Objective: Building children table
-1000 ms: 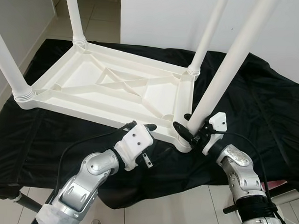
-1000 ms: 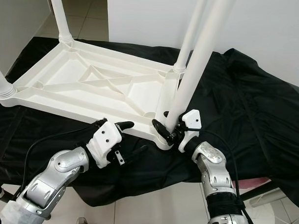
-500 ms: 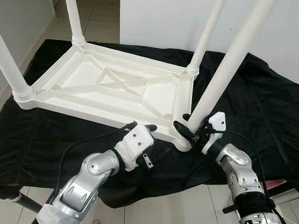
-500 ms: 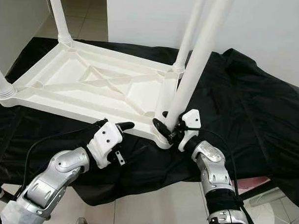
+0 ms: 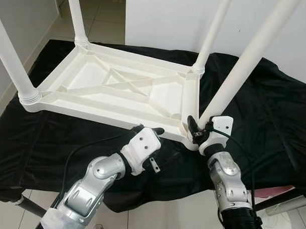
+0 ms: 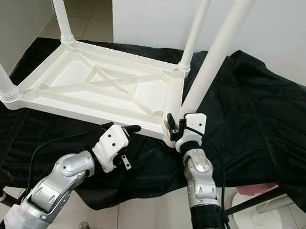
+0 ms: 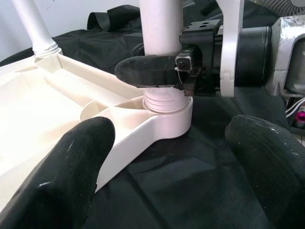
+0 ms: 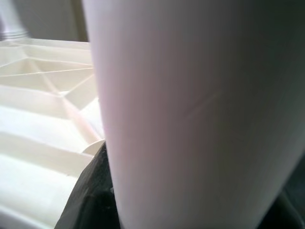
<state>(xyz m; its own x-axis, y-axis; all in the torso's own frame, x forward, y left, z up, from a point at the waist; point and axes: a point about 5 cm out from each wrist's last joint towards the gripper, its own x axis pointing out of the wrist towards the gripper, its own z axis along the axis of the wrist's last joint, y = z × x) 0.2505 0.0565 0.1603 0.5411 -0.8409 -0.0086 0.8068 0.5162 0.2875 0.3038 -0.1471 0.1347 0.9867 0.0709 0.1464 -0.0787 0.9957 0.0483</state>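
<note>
Gripping table leg (image 5: 240,72), right claw (image 5: 197,130)

Crumpled black cloth (image 5: 274,98), pale tiled floor (image 5: 103,22), white wall (image 5: 166,19)

1. All four white table legs (image 5: 248,60) run out of view; I cannot see their upper ends.
2. The black cloth (image 5: 274,103) hides the desk beneath it.
3. In my right wrist view, the near right leg (image 8: 200,109) is a close blur.
</note>
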